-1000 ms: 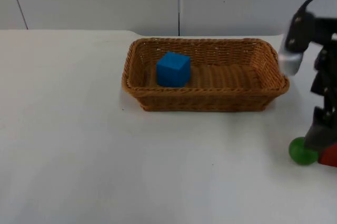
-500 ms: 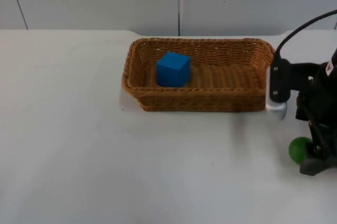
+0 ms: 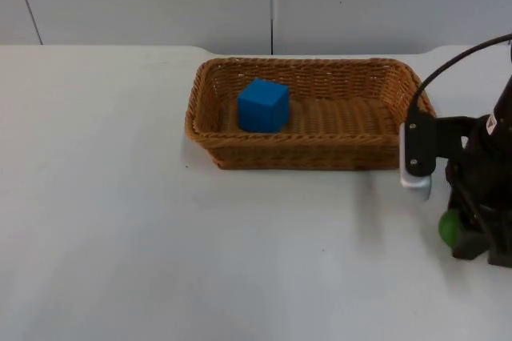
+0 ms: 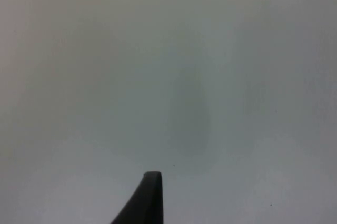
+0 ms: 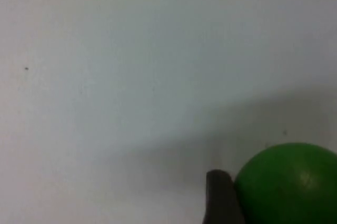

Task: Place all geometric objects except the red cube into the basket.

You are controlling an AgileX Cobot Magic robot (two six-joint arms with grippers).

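Now my right gripper [image 3: 472, 238] down at the green ball [image 5: 288, 184], ball half-hidden, grip unclear to me.

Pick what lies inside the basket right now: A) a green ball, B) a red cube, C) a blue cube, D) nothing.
C: the blue cube sits in the basket, while the green ball is on the table by the right hand.
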